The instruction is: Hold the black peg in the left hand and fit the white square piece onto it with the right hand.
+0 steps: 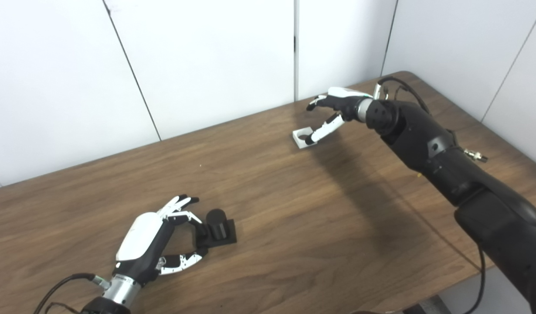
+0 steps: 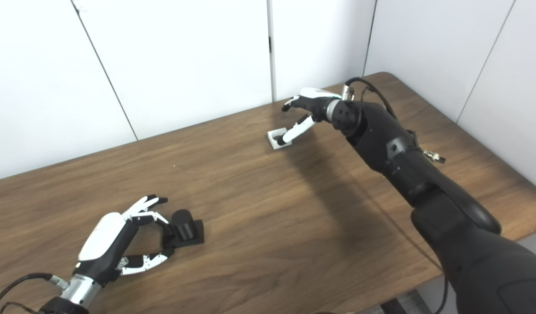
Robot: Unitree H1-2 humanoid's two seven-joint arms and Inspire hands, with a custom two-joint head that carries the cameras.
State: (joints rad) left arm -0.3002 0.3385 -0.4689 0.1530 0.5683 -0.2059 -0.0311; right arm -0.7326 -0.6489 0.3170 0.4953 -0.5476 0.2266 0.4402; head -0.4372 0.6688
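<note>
My left hand lies nearest, thumb and finger closed on the left end of the black peg's base, holding it. Well beyond the peg, my right hand hovers open over the white square piece. I should close my right hand squarely on the white piece.

Wood-grain table, brown, one corner at 1 o'clock. White wall panels behind, from 9 to 3 o'clock, split by dark seams. A tiny pale speck lies on the table near centre.
</note>
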